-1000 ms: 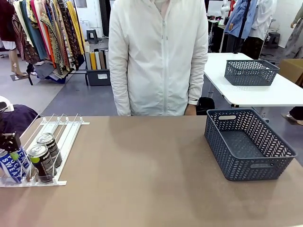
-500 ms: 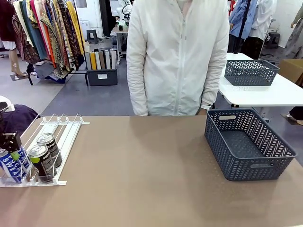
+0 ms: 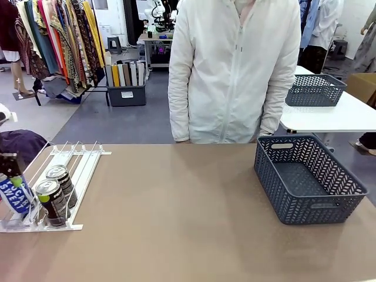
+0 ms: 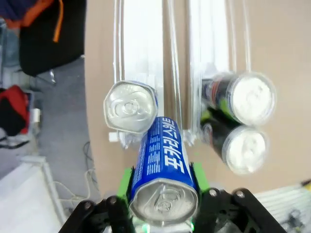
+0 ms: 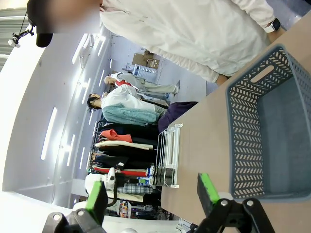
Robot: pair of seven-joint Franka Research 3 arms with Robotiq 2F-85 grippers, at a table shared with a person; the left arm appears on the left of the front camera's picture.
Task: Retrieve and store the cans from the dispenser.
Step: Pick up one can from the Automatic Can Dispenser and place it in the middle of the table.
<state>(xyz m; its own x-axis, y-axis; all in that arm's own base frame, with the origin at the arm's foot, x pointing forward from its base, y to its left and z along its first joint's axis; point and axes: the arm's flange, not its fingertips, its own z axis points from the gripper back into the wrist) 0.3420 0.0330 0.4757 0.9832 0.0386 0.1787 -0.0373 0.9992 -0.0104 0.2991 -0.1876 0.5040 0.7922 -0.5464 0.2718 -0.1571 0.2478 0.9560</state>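
- 4 cans show in the left wrist view: 1 blue can (image 4: 164, 160) with white lettering, 1 can seen from above as a silver top (image 4: 130, 107), and 2 dark cans.
- At the far left of the front view, the left gripper (image 3: 13, 187) is clamped on the blue can (image 3: 14, 197), a green pad pressed on each side near the silver top.
- This can is tilted over the near-left end of the dispenser (image 3: 88, 154). In the wrist view its far end lies just beside the silver top. Whether the 2 touch cannot be told.
- The dispenser is a white rack of parallel railed lanes on the left part of the table (image 3: 176, 217), running from the far side towards the robot.
- To the right of the held can, the 2 dark cans stand upright in 1 lane, 1 behind the other. The near dark can (image 3: 51, 202) is at the rack's front end and the far dark can (image 3: 61, 182) is close behind it.
- Past the far edge of the table, right of the middle, stands a person (image 3: 235, 70) in a white zipped jacket.
- On the right part of the table sits a dark grey lattice basket (image 3: 317, 214), well apart from the dispenser.
- Farther off to the right, a second grey basket (image 3: 314, 88) rests on a white table (image 3: 346, 114).
- In the right wrist view, the right gripper (image 5: 151, 191) is spread wide with nothing between its green pads, and it looks across the table at the grey basket's wall.
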